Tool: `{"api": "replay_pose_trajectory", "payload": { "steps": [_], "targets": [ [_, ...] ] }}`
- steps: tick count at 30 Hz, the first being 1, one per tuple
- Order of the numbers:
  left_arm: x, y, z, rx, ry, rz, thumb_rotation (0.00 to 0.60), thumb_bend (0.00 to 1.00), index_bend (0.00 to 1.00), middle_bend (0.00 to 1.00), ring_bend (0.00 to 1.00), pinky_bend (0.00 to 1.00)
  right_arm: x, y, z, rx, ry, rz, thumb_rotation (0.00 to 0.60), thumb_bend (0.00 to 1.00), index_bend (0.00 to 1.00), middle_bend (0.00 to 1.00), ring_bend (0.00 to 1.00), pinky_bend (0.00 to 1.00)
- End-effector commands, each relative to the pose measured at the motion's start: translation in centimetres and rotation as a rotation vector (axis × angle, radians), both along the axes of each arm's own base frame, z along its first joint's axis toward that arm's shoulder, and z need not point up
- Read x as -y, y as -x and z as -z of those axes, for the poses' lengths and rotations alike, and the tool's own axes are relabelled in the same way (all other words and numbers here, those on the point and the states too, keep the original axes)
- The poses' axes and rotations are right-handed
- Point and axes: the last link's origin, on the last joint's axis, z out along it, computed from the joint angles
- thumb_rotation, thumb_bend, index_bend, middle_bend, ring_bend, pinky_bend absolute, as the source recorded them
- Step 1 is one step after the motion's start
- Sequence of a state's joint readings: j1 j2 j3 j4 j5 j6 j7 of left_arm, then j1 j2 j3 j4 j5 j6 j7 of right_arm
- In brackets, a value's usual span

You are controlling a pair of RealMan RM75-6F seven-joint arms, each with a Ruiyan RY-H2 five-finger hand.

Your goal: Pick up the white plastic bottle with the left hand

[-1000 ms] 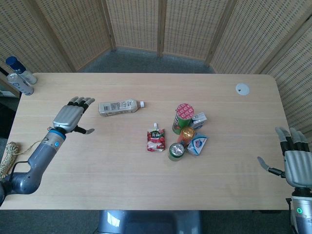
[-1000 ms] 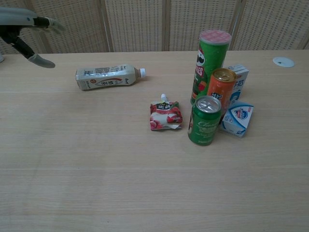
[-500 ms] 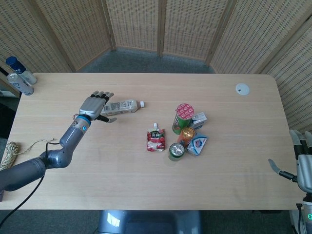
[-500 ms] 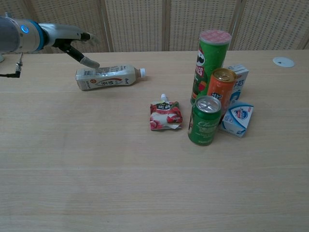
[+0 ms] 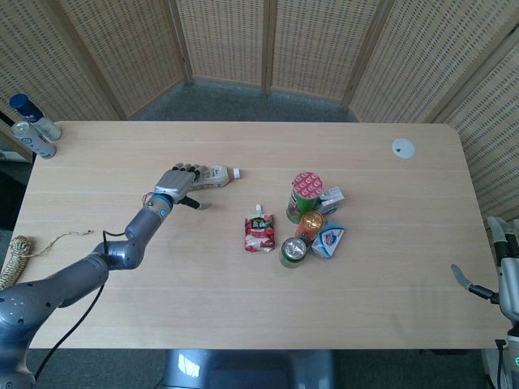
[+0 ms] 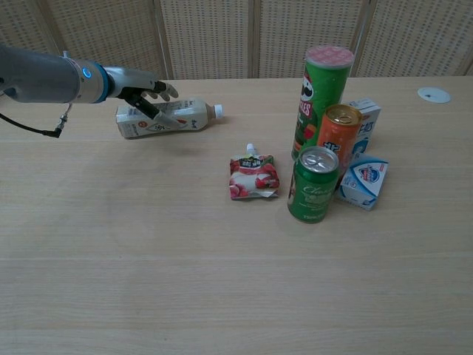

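Observation:
The white plastic bottle (image 5: 214, 174) (image 6: 190, 115) lies on its side on the wooden table (image 5: 162, 267), its cap pointing right. My left hand (image 5: 178, 184) (image 6: 143, 89) is over the bottle's left, bottom end. Its fingers are spread above the label and the thumb sits in front of the bottle; it holds nothing. The bottle's left end is hidden under the hand in the head view. My right hand (image 5: 506, 271) shows only at the right edge of the head view, fingers apart and empty.
A red pouch (image 5: 259, 232) (image 6: 253, 177) lies mid-table. Right of it a tall green chip tube (image 6: 323, 96), an orange can (image 6: 339, 137), a green can (image 6: 313, 183) and small cartons (image 6: 364, 183) form a cluster. A white disc (image 5: 403, 147) sits far right, two bottles (image 5: 32, 130) far left.
My left hand has travelled right from the table's left side to the bottle and now covers its bottom end. The right hand has slid further toward the right edge.

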State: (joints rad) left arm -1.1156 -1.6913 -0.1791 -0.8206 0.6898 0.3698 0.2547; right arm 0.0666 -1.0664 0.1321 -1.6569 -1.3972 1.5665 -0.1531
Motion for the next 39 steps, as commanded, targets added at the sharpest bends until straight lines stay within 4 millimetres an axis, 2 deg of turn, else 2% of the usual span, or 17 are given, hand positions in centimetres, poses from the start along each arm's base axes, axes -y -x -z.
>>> {"api": "replay_pose_trajectory", "payload": {
  "steps": [1,7,12,17,24,28,33,35,39],
  "targets": [
    [0.2,0.2,0.7,-0.007,0.022,0.000,0.306,0.24,0.00,0.00,0.00,0.00,-0.1,0.0,0.0,0.000,0.000,0.001,0.253,0.27,0.00,0.13,0.00,0.00],
    [1.0,1.0,1.2,-0.027,0.075,-0.007,0.306,0.24,0.00,0.00,0.00,0.00,0.0,-0.1,0.0,-0.002,0.004,-0.006,0.253,0.26,0.00,0.13,0.00,0.00],
    [2.0,1.6,0.3,-0.048,0.107,0.020,0.305,0.24,0.00,0.00,0.00,0.00,0.1,-0.2,0.1,0.001,0.003,-0.014,0.254,0.27,0.00,0.13,0.00,0.00],
    [4.3,2.5,-1.8,-0.059,0.151,0.040,0.300,0.24,0.00,0.00,0.00,0.00,0.2,-0.4,0.2,0.005,0.003,-0.029,0.254,0.27,0.00,0.13,0.00,0.00],
    [9.1,3.8,-5.6,-0.050,0.183,0.049,0.297,0.24,0.00,0.00,0.00,0.00,0.0,-0.7,0.0,0.006,0.009,-0.041,0.253,0.26,0.00,0.13,0.00,0.00],
    [10.4,4.1,-7.7,-0.039,0.127,0.079,0.297,0.24,0.00,0.00,0.00,0.00,0.0,-0.9,0.1,0.008,0.007,-0.047,0.254,0.27,0.00,0.13,0.00,0.00],
    [10.0,3.8,-8.1,-0.031,0.046,0.150,0.304,0.24,0.00,0.00,0.00,0.00,0.1,-1.0,0.5,0.014,-0.003,-0.054,0.253,0.27,0.00,0.13,0.00,0.00],
    [9.4,3.6,-7.6,-0.038,0.032,0.181,0.311,0.24,0.00,0.00,0.00,0.00,0.1,-1.0,0.6,0.016,-0.002,-0.054,0.254,0.27,0.00,0.13,0.00,0.00],
    [8.0,3.0,-6.1,-0.031,0.029,0.203,0.371,0.24,0.00,0.00,0.00,0.00,-0.2,-0.7,0.3,0.019,0.008,-0.041,0.250,0.27,0.00,0.13,0.00,0.00]
  ]
}}
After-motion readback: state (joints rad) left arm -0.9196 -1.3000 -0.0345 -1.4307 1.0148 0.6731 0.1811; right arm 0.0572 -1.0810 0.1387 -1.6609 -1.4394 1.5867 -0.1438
